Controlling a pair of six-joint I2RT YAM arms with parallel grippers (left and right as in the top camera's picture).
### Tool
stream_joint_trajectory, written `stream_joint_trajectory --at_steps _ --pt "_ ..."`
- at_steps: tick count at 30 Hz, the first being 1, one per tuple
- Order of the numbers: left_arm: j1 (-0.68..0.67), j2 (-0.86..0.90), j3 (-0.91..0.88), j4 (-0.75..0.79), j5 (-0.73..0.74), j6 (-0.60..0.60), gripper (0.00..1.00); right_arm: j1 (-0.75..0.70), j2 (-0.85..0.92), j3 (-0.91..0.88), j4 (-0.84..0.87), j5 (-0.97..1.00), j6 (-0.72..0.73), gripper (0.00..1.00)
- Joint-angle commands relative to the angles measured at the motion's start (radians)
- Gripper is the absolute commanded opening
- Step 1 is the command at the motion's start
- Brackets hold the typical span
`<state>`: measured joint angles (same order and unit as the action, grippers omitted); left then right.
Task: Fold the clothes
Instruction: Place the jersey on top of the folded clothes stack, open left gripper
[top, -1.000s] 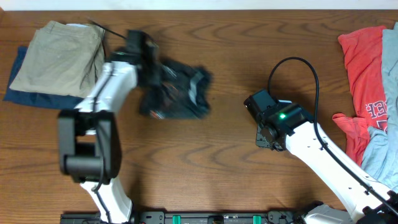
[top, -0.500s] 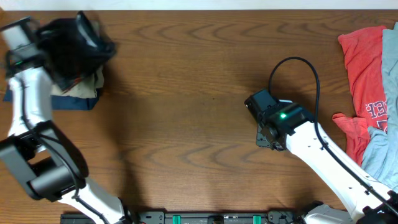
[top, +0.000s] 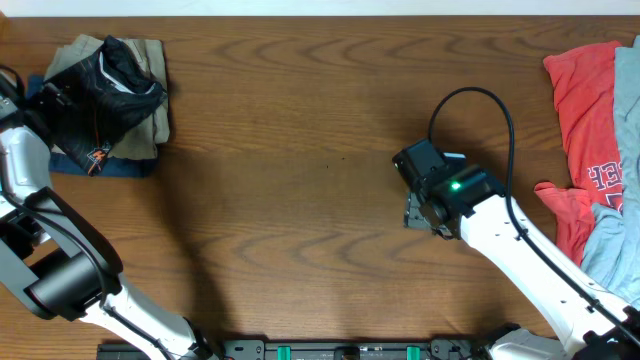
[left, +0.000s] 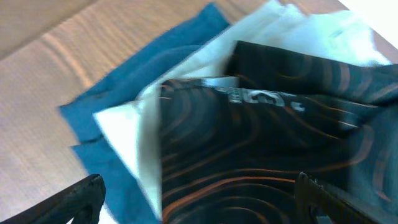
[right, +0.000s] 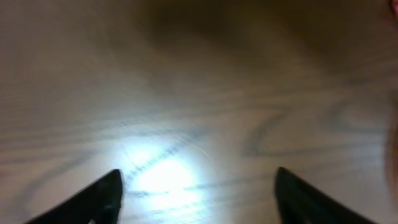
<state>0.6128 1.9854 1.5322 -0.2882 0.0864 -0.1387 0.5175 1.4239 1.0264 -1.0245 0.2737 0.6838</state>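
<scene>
The clothes, a black jersey (top: 105, 85) with thin orange lines, lie bunched on top of a folded pile at the table's far left corner. In the left wrist view the jersey (left: 261, 155) fills the space under my left gripper (left: 199, 202). That gripper's jaws stand wide apart above the cloth, holding nothing. From overhead, my left gripper (top: 48, 95) sits at the jersey's left edge. My right gripper (top: 415, 213) hangs right of centre. In the right wrist view my right gripper (right: 199, 196) is open over bare wood.
Under the jersey lie beige trousers (top: 152, 112) and a blue garment (top: 120, 167). A red shirt (top: 585, 110) and a light blue garment (top: 615, 250) are heaped at the right edge. A black cable (top: 480, 100) loops above the right arm.
My left arm swung the jersey from the table's middle to the pile at far left, then opened and let it go. My right gripper's jaws opened wider.
</scene>
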Motion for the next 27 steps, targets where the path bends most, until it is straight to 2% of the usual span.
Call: stream_joint_trajectory --at_steps 1,4,8,12,19,23,27 --pt "-0.044 -0.055 0.013 -0.006 0.069 0.016 0.98 -0.048 -0.01 0.013 0.05 -0.056 -0.001 0.84" --pt "-0.116 -0.087 0.013 -0.026 0.089 0.058 0.98 -0.1 -0.01 0.013 0.113 -0.135 -0.016 0.91" --pt "-0.251 -0.104 0.013 -0.089 0.088 0.094 0.98 -0.196 -0.01 0.013 0.187 -0.238 -0.119 0.99" --pt "-0.399 -0.102 0.012 -0.193 0.078 0.106 0.98 -0.308 -0.01 0.013 0.225 -0.324 -0.238 0.99" --pt "-0.628 -0.102 0.012 -0.545 0.078 0.104 0.98 -0.51 -0.01 0.013 0.159 -0.398 -0.404 0.99" --pt "-0.672 -0.102 0.012 -0.751 0.079 0.044 0.98 -0.587 -0.01 0.013 0.048 -0.397 -0.46 0.99" --pt "-0.681 -0.108 0.011 -0.915 0.079 0.036 0.98 -0.62 -0.022 0.013 -0.024 -0.395 -0.515 0.99"
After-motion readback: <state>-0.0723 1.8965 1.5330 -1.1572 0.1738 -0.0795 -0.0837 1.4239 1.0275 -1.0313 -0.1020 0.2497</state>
